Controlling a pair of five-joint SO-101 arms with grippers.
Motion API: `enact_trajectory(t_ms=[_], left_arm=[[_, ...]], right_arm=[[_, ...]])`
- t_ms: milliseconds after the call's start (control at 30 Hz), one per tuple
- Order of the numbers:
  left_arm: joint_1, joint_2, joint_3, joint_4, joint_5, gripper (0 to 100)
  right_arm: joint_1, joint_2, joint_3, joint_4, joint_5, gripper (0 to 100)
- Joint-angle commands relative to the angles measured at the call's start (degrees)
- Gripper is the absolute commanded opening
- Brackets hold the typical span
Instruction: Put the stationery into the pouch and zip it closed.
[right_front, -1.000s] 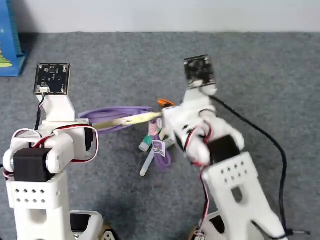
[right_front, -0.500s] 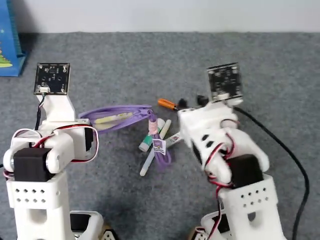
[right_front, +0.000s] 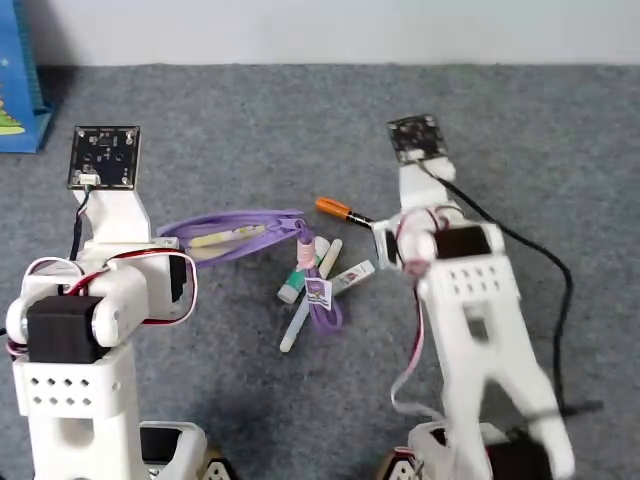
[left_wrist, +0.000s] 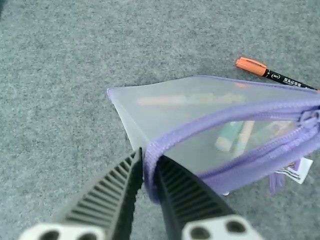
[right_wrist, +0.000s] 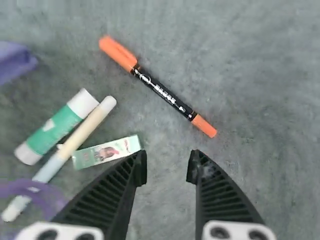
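Note:
The translucent pouch (left_wrist: 200, 110) with a purple zip stands open, and my left gripper (left_wrist: 147, 167) is shut on its zip edge. A pale yellow pen (right_front: 225, 238) lies inside the pouch (right_front: 235, 230). My right gripper (right_wrist: 167, 161) hangs open and holds nothing above the carpet. It is just short of the orange-capped black marker (right_wrist: 157, 90). Beside the marker lie a green glue stick (right_wrist: 57, 127), a pale pen (right_wrist: 75, 140) and a small flat eraser box (right_wrist: 105, 150). The same loose pieces (right_front: 315, 275) lie by the pouch mouth in the high view.
The pouch's purple strap with a tag (right_front: 320, 300) trails over the loose items. A blue box (right_front: 15, 85) stands at the far left by the wall. Grey carpet (right_front: 540, 150) spreads open at the back and right. The right arm's black cable (right_front: 545, 275) loops to its right.
My right gripper let go of the pale yellow pen, which now lies inside the pouch. It then drew back to the right and now hangs over the orange marker. The left arm stayed still.

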Motion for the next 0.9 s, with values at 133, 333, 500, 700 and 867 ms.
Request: enact_trajectory(t_ms=[133,333,500,700,867], left_arm=[[-0.35,0.53,-0.57,0.44,0.79,1],[-0.26,0.53,-0.57,0.44,0.79,1],[-0.26,0.53,-0.57,0.44,0.79,1],[-0.26,0.53,-0.48,0.44,0.79,1],[-0.26,0.53,1.1,0.0,0.7,1]], right_arm=[[0.84,20.26,-17.14,-1.1,9.05,14.0],[0.84,34.24,-26.11,-0.84,12.4,20.6],[0.57,42.86,-32.88,-0.84,12.48,31.2],[-0.13,50.59,-39.65,-0.84,12.48,31.4],[-0.13,54.55,-40.7,-0.13,12.57,27.2]])
